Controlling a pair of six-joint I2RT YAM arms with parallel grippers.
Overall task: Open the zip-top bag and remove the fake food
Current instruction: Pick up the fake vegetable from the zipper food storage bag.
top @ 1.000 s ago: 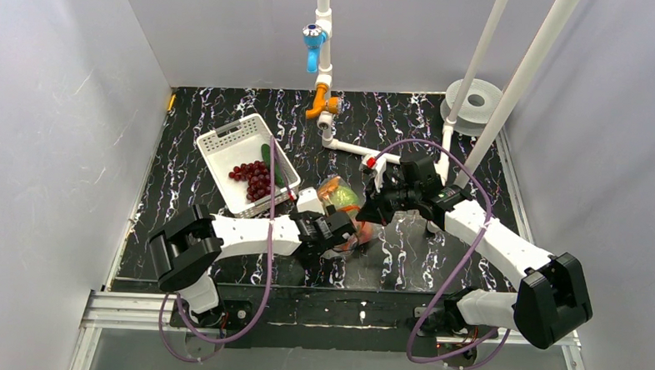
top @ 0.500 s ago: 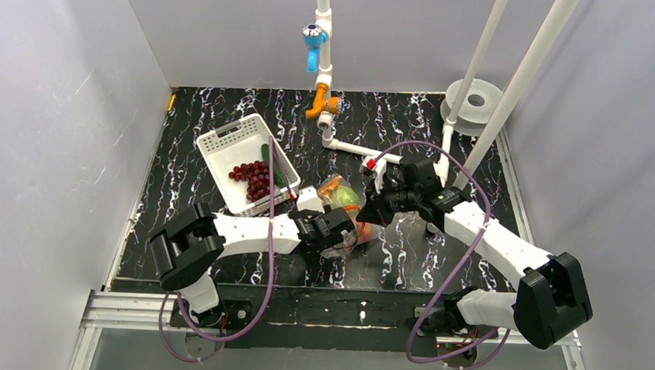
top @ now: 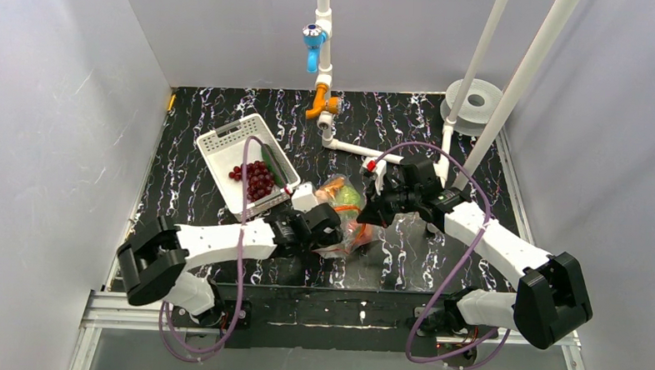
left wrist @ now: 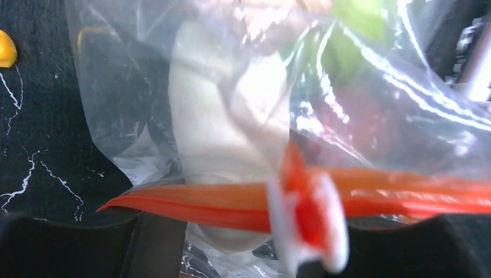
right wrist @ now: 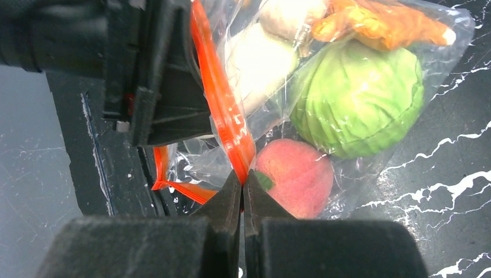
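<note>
The clear zip-top bag lies mid-table between both arms. My right gripper is shut on its orange-red zip strip, close to the pink peach. Inside the bag are a green round vegetable and an orange piece. My left gripper is at the bag's mouth, its fingers on either side of the white egg-shaped piece. The strip and its white slider cross in front of that piece. From above, the left gripper is at the bag's near-left side.
A white slotted basket at the back left holds a dark red grape bunch and a dark green cucumber. A white pipe with an orange valve stands behind the bag. A white spool sits far right.
The left arm has drawn back towards the near left, and its jaws have narrowed around the egg-shaped piece. The bag's near corner has stretched after it. The right gripper has kept its hold.
</note>
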